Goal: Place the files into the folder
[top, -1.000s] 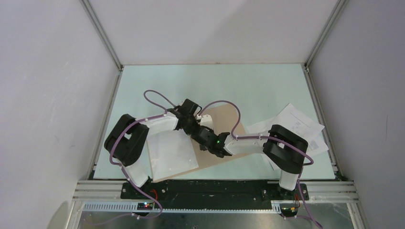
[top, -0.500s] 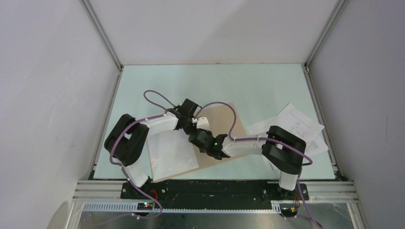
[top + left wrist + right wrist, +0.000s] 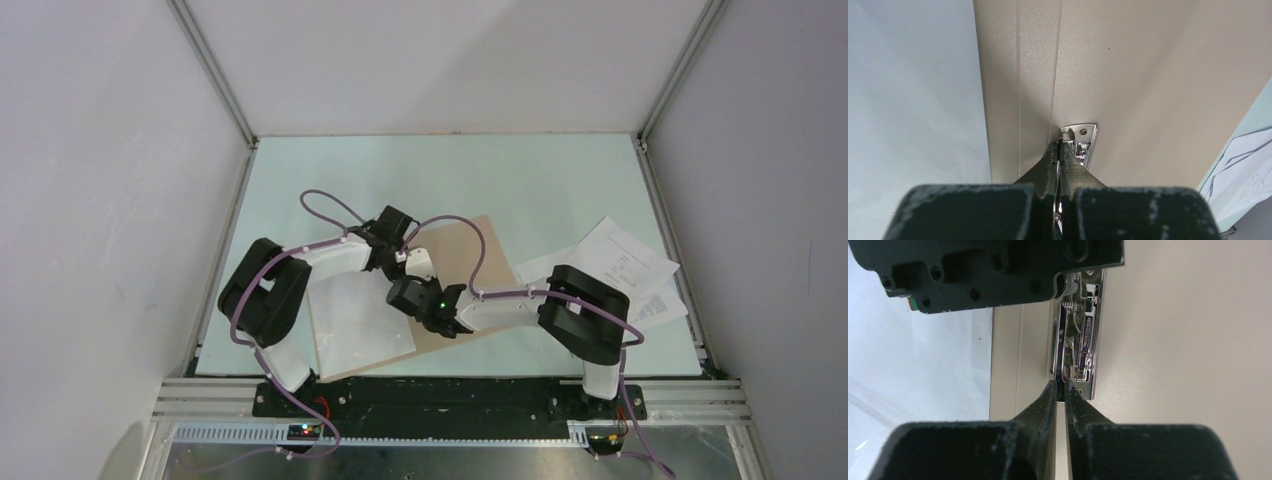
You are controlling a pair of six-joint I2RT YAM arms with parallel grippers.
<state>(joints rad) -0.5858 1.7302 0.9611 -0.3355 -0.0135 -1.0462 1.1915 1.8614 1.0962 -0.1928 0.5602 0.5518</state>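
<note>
- Left end effector is pinched tight on the far end of the spine clip; a sliver of metal shows between its tips.
- Right end effector is narrow, with its tips at the clip's near end. Whether it actually grips the metal I cannot tell.
- The clip's long axis runs along the fold of the folder, which lies open on the table, so the two end effectors face each other along it.
- One sheet lies on the left leaf. The other files lie on the table right of the folder, close beside it and nearer the right arm.
- Both wrist views show the clip close up. The top view hides it beneath the wrists, yet shows how folder and files lie.
</note>
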